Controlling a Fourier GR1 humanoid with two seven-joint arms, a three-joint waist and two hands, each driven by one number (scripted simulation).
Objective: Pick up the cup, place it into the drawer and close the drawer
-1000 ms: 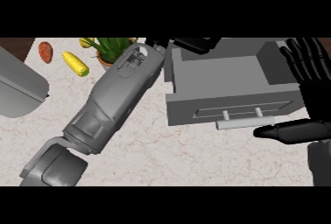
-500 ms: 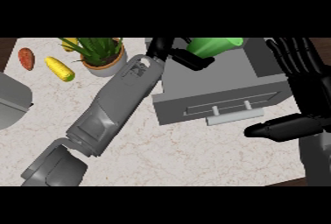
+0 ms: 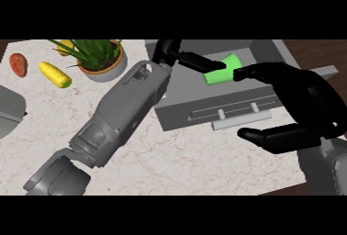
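Just over the drawer, the left hand has released the cup.

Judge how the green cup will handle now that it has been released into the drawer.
The green cup is probably stiff: its shape looks undistorted as it lies in the drawer. It is on its side, so it may roll. One hand carried it, so it is likely light.

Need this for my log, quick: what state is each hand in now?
Left hand: open, the green cup released.
Right hand: open, holding nothing.
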